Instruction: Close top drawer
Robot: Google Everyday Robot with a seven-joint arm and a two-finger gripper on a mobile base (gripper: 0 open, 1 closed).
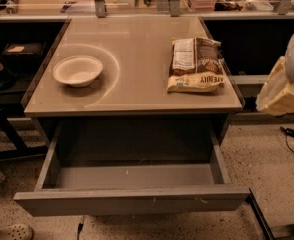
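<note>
The top drawer (pixel 132 200) is pulled far out of the desk, toward the camera. Its wide grey front has small pale scratches near the middle and its inside is empty. A pale cream and white part of my arm (pixel 283 90) shows at the right edge, level with the desk top and well to the right of the drawer. It touches nothing. It is the gripper itself.
On the desk top (pixel 137 89) a white bowl (pixel 78 70) sits at the left and a brown snack bag (pixel 196 64) at the right. Dark shelves stand on both sides. Black cables (pixel 293 134) lie on the speckled floor at the right.
</note>
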